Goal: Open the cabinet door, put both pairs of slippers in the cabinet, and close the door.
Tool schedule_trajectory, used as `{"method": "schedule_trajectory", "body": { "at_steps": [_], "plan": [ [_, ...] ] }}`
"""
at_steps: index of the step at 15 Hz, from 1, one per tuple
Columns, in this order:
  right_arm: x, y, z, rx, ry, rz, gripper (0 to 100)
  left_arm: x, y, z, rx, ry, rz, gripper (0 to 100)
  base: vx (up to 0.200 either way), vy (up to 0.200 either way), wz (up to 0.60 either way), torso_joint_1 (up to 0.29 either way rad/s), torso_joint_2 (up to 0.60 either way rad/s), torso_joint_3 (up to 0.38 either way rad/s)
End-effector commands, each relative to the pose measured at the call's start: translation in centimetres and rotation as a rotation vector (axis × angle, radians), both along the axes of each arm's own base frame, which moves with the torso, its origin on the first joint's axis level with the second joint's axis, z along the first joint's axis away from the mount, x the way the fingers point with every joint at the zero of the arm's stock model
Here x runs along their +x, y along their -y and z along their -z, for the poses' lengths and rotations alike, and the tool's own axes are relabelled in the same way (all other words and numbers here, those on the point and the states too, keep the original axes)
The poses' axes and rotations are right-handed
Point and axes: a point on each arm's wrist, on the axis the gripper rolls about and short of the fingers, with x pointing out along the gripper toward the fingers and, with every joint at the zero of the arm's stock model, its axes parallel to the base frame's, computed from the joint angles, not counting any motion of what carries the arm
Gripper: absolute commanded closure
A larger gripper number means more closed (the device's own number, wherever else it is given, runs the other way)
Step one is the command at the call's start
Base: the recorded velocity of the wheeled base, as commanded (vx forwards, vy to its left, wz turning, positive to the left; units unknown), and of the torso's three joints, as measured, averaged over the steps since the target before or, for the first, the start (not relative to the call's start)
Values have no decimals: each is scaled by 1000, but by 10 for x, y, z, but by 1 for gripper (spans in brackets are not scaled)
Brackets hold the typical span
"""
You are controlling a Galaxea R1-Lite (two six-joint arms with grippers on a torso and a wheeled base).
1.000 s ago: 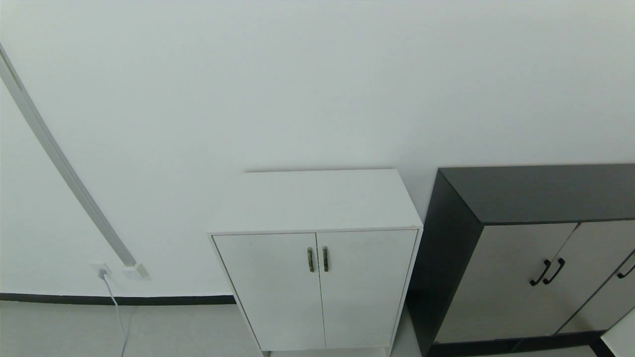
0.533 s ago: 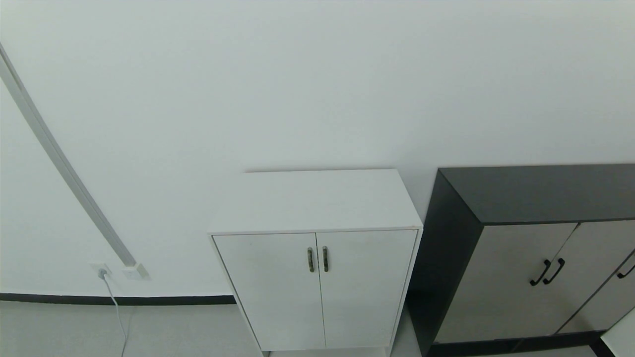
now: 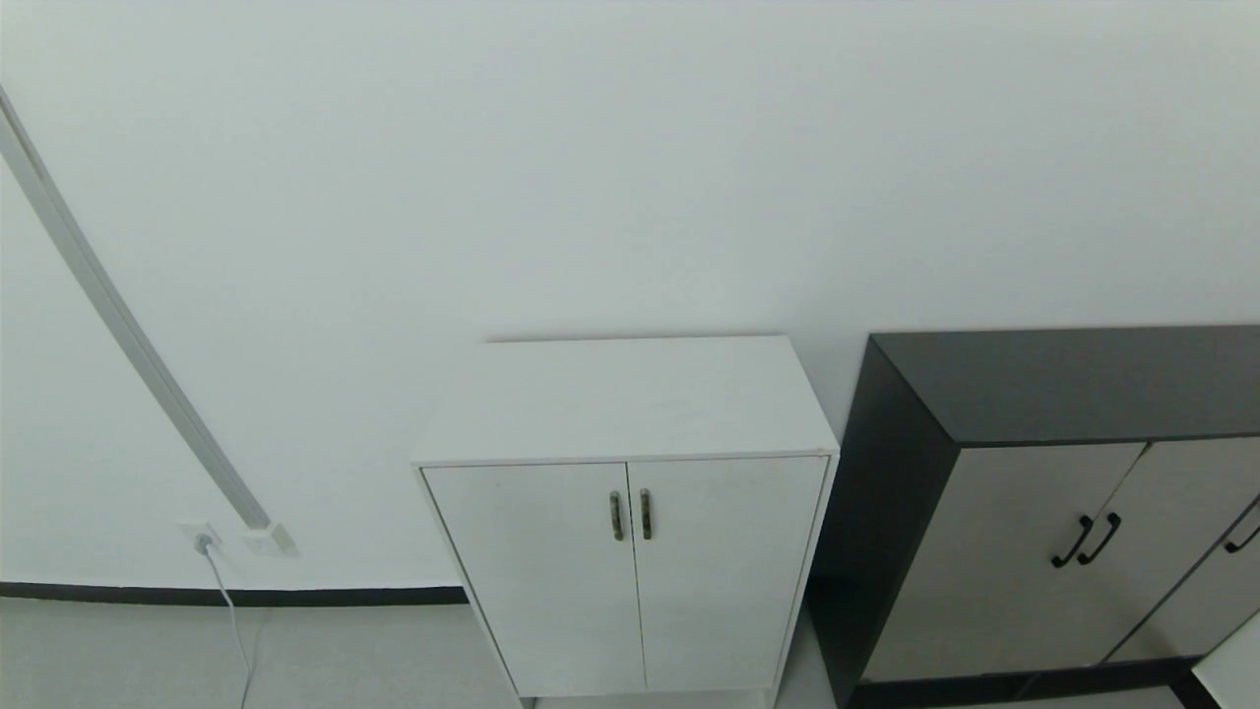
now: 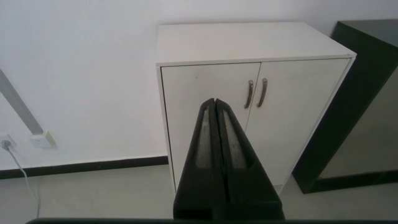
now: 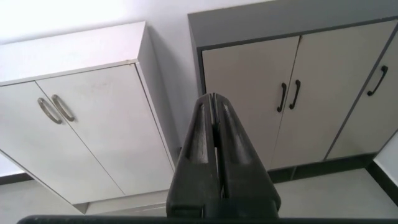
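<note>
A flat, pale cable trunking is seen slanting down the smooth white wall at the far left, ending beside a wall socket. From the socket a thin grey cable is led down to the floor, where it is cut off by the lower edge of the head view. A black skirting strip is run along the wall's foot. In the middle, the white cabinet is stood against the wall: a plain box with a flat matt top and two smooth doors, both shut. Slim, dull-metal bar handles are set upright beside its centre seam, and its foot is cut off below. Just beside it on the right, a larger dark cabinet is placed, black in the carcass, with grey-beige doors and curved black handles; its right part is cut off. The left claw is held clenched before the white cabinet, its black tapered fingers pressed flat together. The right claw is likewise clenched, and is seen mostly against the dark cabinet's left door.
</note>
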Motion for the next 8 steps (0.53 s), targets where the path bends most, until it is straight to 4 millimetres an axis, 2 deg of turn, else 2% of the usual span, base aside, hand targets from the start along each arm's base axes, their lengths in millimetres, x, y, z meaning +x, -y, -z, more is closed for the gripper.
{"method": "schedule_trajectory", "body": {
  "at_steps": [1,8],
  "plan": [
    [0,0,0,2,-2,-2,100,0,0,0,-1,-1,-3,100,0,0,0,0,0,0],
    [0,0,0,0,-2,0,100,0,0,0,-1,-1,-1,100,0,0,0,0,0,0]
  ]
}}
